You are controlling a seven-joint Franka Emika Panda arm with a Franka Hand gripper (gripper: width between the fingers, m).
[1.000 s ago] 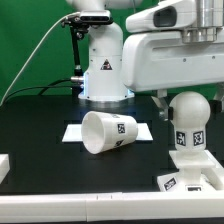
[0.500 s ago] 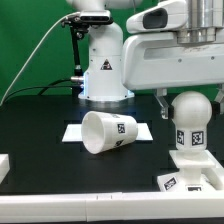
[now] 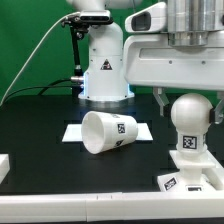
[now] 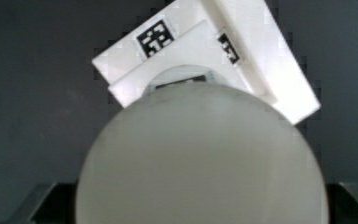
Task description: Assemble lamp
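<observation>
Nearest the camera in the exterior view, at its right, the lamp's blocky base (image 3: pixel 200 175) sat on the black table (image 3: pixel 40 150) with square tags on its front. The bulb (image 3: pixel 190 112) stood upright on it, its tagged neck running down into the base. From the wrist view the bulb (image 4: pixel 194 150) filled most of the picture, and the white base (image 4: pixel 247 60) with its tags showed beyond it against the dark table.

The gripper (image 3: pixel 188 100) hung straight above the bulb with its jaws closed on it. One dark finger (image 3: pixel 160 99) stood level with the upper side of the ball on the exterior view's left, just beside it. The other finger stood on the ball's right.

Further back, toward the middle of the table, the shade (image 3: pixel 108 132) lay on its side, its wide mouth turned to the exterior view's left and a tag facing the camera. It rested on the marker board (image 3: pixel 72 131), well apart from the base and bulb.

Behind that rose the arm's white pedestal (image 3: pixel 103 60), and behind that a green backdrop (image 3: pixel 30 40)
</observation>
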